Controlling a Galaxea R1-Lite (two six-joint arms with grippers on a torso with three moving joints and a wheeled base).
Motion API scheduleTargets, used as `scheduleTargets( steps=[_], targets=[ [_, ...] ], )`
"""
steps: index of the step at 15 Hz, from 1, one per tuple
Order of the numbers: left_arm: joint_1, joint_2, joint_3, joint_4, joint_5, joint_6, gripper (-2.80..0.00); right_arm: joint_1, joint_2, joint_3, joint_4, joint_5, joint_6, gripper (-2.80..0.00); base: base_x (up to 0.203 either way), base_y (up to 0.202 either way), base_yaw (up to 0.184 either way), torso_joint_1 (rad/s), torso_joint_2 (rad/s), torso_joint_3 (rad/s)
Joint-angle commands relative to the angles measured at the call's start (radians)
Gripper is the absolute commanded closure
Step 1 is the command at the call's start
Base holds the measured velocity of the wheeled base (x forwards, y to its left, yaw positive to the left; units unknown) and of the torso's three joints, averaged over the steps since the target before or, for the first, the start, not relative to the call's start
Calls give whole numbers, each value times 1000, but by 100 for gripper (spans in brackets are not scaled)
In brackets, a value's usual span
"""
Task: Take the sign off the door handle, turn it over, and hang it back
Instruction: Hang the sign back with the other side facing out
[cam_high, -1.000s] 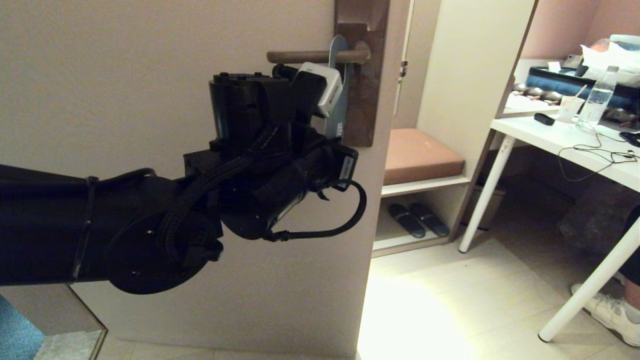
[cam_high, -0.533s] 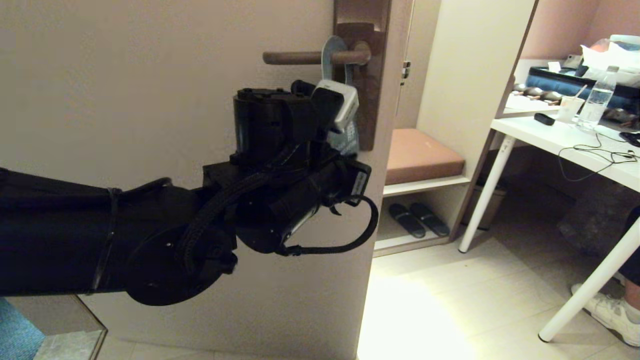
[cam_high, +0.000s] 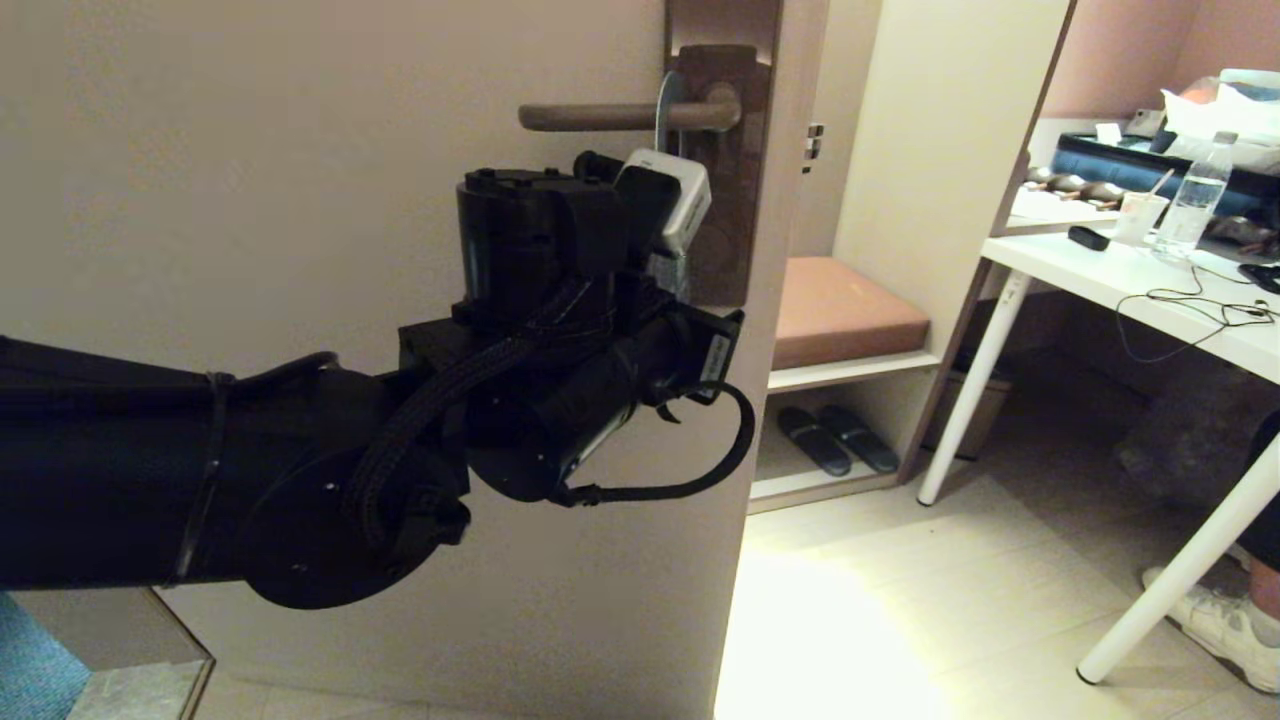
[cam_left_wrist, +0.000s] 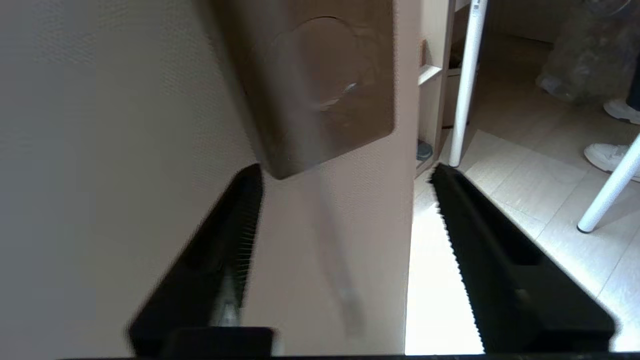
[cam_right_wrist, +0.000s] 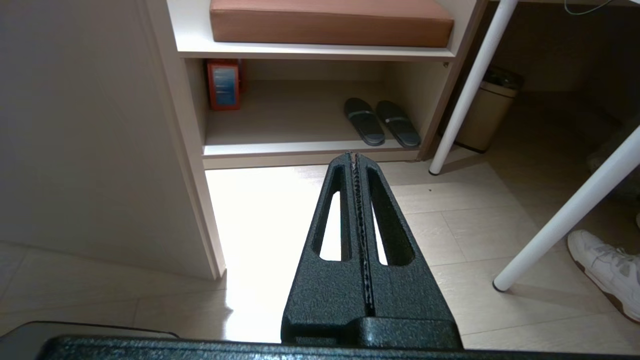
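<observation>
1. Left tool is up at the door, just below the handle. Fingers stand wide apart, gripping nothing.
2. Sign hangs on the handle, next to the backplate, nearly edge-on to the head view. Only the top loop and a sliver below the wrist camera show; the arm hides the rest.
3. Left wrist view: sign is a blurred thin strip running between the open fingers, touching neither as far as I can tell.
4. Right tool hangs low over the floor on the right, fingers pressed together, empty, idle.
5. Handling, my guess: thin flat card, very light, fairly stiff but will flex or crease under a hard pinch. Smooth faces, so likely slippery. It hangs free, so a nudge would set it swinging and twisting.
6. Best hold: lower flat body, pinched across both faces, clear of the hole so the loop can slide off the free left end of the handle.
7. Writing: none readable on the sign from this angle. Small label on the arm's camera mount, too small to read.
8. Far right: desk with a bottle.
</observation>
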Motion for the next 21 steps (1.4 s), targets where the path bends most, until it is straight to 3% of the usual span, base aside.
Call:
scheduleTargets(
  steps=[1,5,9,15,20,21],
  targets=[
    [-2,-12,7,-5,1,1,-280,0,1,0,1,0,-1,0,0,0,0,0,0,0],
    [-2,-65,64,-18,-4,1,-280,0,1,0,1,0,-1,0,0,0,0,0,0,0],
    [3,-148,187,-83,-5,4,-280,0,1,0,1,0,-1,0,0,0,0,0,0,0],
    [44,-299,345,-87,-7,2,-280,0,1,0,2,0,-1,0,0,0,0,0,0,0],
    [101,-332,357,-87,-41,4,-280,0,1,0,1,0,-1,0,0,0,0,0,0,0],
    [101,-328,357,-87,-46,5,0,0,1,0,1,0,-1,0,0,0,0,0,0,0]
  ],
)
